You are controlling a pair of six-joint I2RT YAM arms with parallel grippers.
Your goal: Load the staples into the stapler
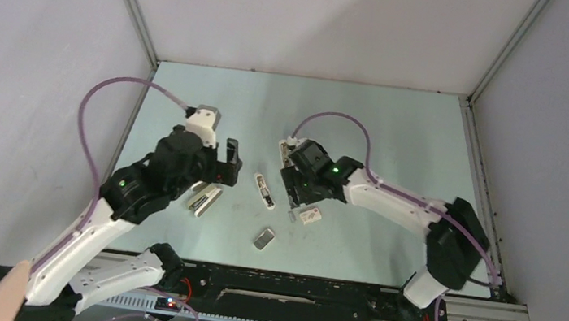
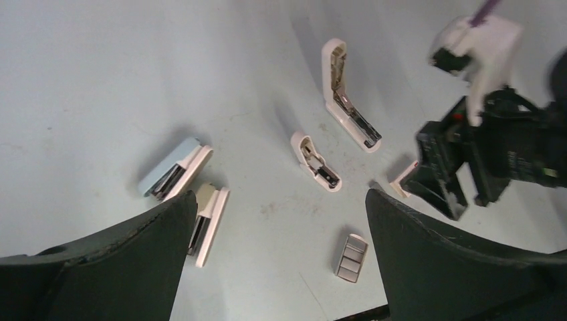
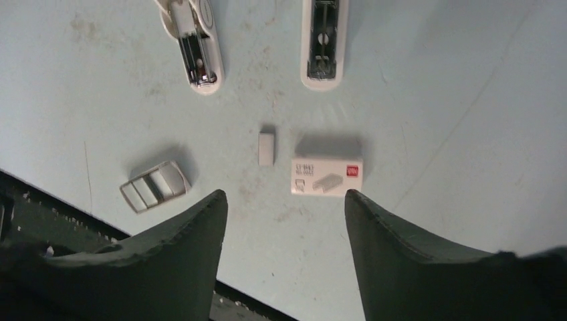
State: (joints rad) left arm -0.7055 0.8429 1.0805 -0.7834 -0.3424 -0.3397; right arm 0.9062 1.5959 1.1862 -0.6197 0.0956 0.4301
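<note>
Grey staples (image 3: 155, 186): lying slantwise, left of nearer right gripper (image 3: 284, 197), jaws part-spread, empty; left gripper (image 2: 281, 196) agape.

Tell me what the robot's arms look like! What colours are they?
The left arm and right arm look alike: smooth white tubes joined by chunky black joints. Each has a thin purple cable looping over it and a tiny green light. The fingers are wide, dark and curved, with a slightly rough surface.
</note>
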